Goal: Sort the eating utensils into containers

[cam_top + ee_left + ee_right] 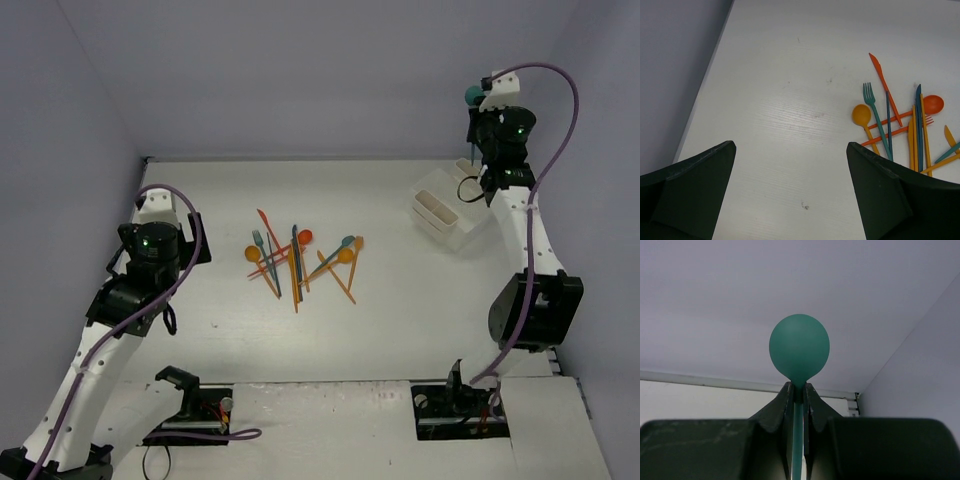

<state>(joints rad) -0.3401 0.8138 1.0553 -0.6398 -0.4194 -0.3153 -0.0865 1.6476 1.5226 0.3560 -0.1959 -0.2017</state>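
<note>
Right gripper (798, 392) pinches teal spoon (799, 350) by its neck, bowl up, raised above the bins (430, 212) far right, presumably for dropping. Left gripper (791, 150) wide, empty, left of pile (300, 258).

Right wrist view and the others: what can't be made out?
Right wrist: the teal spoon shows only its bowl and a strip of handle; the right hand hides the rest.
Top: the containers sit partly behind the right arm; their count and contents are unclear.
Left wrist: the utensil pile is cut off by the right edge and the left hand; from above, too small to tell every type.
</note>
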